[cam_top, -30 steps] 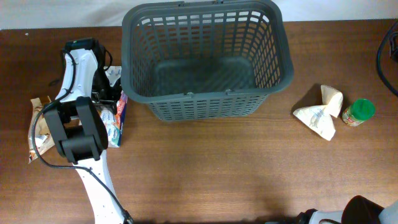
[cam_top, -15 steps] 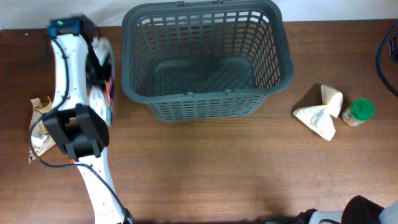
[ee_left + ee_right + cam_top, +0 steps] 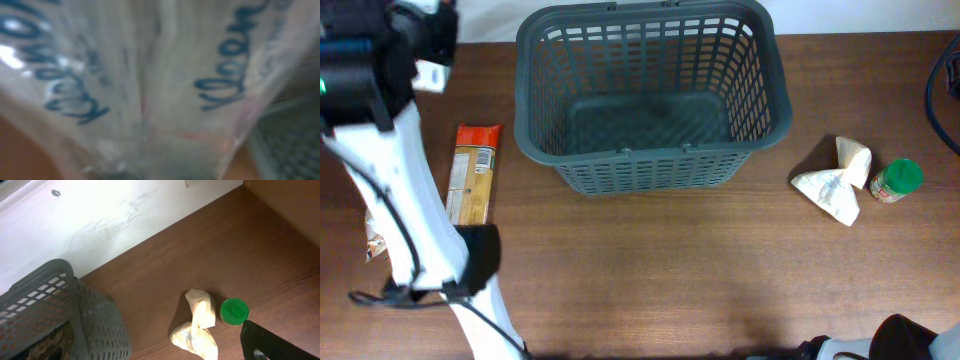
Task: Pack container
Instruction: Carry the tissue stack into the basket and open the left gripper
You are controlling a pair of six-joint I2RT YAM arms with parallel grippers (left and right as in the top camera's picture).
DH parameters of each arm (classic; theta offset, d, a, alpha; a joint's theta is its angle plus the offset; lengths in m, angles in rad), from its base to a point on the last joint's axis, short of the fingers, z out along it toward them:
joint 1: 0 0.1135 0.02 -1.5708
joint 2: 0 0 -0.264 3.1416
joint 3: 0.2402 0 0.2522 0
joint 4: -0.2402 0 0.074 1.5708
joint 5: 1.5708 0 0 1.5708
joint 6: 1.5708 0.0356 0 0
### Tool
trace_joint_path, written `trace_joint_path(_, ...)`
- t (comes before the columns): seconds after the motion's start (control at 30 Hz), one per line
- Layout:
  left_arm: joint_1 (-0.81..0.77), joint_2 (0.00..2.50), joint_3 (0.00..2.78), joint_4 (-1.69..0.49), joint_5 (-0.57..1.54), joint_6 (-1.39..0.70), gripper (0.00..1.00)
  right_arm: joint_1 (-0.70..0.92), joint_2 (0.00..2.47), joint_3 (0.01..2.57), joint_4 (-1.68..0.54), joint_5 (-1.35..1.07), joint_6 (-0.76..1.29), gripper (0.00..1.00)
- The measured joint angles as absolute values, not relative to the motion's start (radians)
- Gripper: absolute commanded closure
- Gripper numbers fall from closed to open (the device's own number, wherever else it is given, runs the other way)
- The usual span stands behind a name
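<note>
The dark grey basket (image 3: 650, 168) stands empty at the back middle of the table; it also shows in the right wrist view (image 3: 75, 310). My left arm (image 3: 375, 60) is raised high at the far left, and its fingers are hidden under the wrist. A clear plastic packet with blue lettering (image 3: 150, 90) fills the left wrist view, held in the jaws, with the basket's lattice (image 3: 290, 145) at lower right. Of my right gripper only a dark edge and a cable show, above the table right of the basket.
An orange-topped flat packet (image 3: 475, 175) lies left of the basket. A crumpled wrapper (image 3: 372, 240) peeks out at the left edge. A cream paper bag (image 3: 835, 185) and a green-lidded jar (image 3: 896, 180) sit at the right, also in the right wrist view (image 3: 197, 327) (image 3: 234, 311).
My left arm has risen from the table at the left, lifting the clear packet with it. The orange-topped packet underneath is now uncovered. The right side is unchanged.
</note>
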State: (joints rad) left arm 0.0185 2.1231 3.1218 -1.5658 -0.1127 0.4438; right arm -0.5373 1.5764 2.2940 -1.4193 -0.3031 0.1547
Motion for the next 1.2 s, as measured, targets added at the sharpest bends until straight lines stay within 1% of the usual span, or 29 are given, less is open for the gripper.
trace_joint_path(0.13,-0.155,2.059,3.134,-1.546,-0.109,0.663,0.98,-0.537,1.576,2.294,-1.419,-0.303,0.155,0.01)
trace_joint_path(0.17,-0.223,2.056,3.132,-1.546,-0.102,0.748,0.98,-0.537,1.576,2.294,-1.419,-0.303,0.155,0.01)
trace_joint_path(0.3,-0.354,2.075,3.063,-1.536,-0.110,0.890,0.98,-0.537,1.576,2.294,-1.419,-0.303,0.155,0.01)
trace_joint_path(0.37,-0.418,2.120,2.986,-1.509,-0.125,0.940,0.98,-0.537,1.577,2.294,-1.419,-0.303,0.155,0.01)
trace_joint_path(0.6,-0.449,2.332,2.708,-1.332,-0.265,0.982,0.98,-0.537,1.577,2.294,-1.419,-0.303,0.155,0.01)
trace_joint_path(0.8,-0.466,2.512,2.581,-1.320,-0.370,0.989,0.98,-0.537,1.577,2.294,-1.421,-0.303,0.155,0.01)
trace_joint_path(0.83,-0.471,2.525,2.571,-1.321,-0.377,0.989,0.91,-0.537,1.577,2.294,-1.421,-0.303,0.155,0.01)
trace_joint_path(0.87,-0.474,2.529,2.568,-1.322,-0.382,0.989,0.73,-0.537,1.577,2.294,-1.421,-0.303,0.155,0.01)
trace_joint_path(0.93,-0.486,2.531,2.561,-1.325,-0.400,0.997,0.01,-0.537,1.577,2.294,-1.421,-0.303,0.155,0.01)
trace_joint_path(1.1,-0.506,2.499,2.564,-1.314,-0.464,0.955,0.01,-0.537,1.577,2.294,-1.421,-0.303,0.155,0.01)
trace_joint_path(1.2,-0.508,2.427,2.564,-1.294,-0.484,0.847,0.01,-0.537,1.577,2.294,-1.421,-0.303,0.154,0.01)
